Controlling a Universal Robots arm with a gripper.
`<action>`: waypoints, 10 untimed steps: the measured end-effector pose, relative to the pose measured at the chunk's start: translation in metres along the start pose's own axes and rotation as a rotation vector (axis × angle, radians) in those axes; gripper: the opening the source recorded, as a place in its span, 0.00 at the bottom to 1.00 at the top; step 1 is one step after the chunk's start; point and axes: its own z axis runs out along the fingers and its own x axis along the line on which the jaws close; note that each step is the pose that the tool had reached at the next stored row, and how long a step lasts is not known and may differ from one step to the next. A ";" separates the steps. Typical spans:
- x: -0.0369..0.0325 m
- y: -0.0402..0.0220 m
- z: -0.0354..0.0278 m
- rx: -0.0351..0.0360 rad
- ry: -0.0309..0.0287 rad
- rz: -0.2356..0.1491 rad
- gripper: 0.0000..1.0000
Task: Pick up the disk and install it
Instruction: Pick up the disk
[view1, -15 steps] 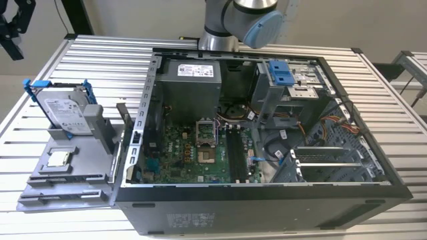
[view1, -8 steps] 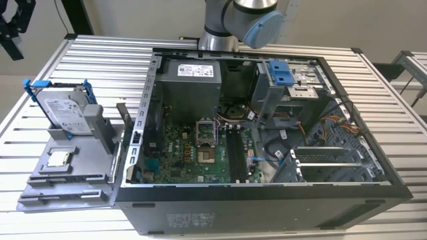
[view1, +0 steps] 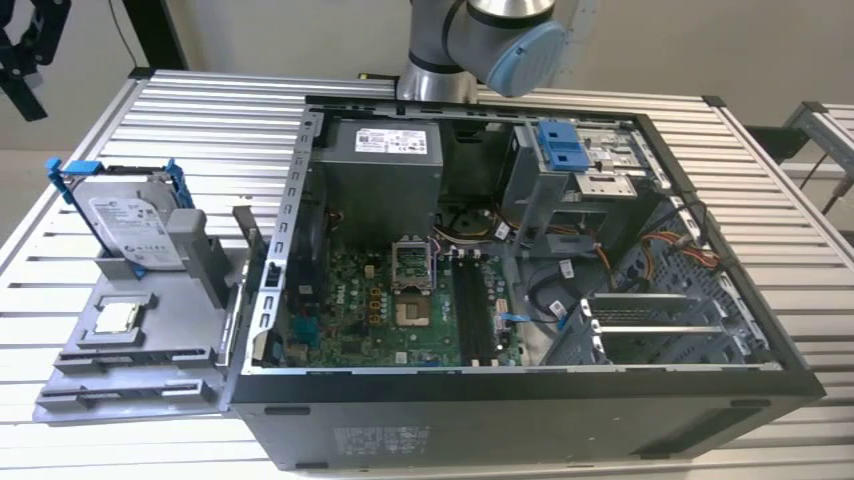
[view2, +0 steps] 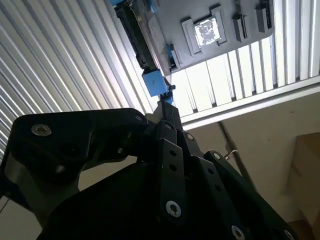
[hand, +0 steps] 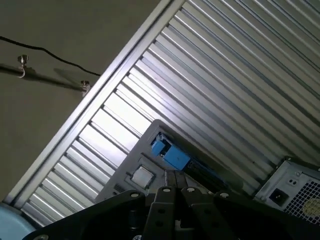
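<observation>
One disk (view1: 127, 225) at the exterior view's left. It is propped on edge, tilted, in a grey holder (view1: 147, 345) on the slatted bench (view1: 187, 110), probably so its blue-railed top edge is offered for a grasp. One processor chip (view1: 118, 317) lies flat in the same holder. One computer case (view1: 534, 410), open side up, probably for access to the drive cage (view1: 541, 195). One gripper (hand: 175, 177), pressed together and empty, points toward the disk without touching it.
</observation>
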 end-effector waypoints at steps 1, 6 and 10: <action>0.0000 0.0000 0.0000 -0.0002 0.0009 -0.019 0.00; 0.0000 0.0000 0.0003 -0.0009 0.0048 -0.110 0.00; 0.0000 -0.0001 0.0006 -0.0012 0.0077 -0.183 0.00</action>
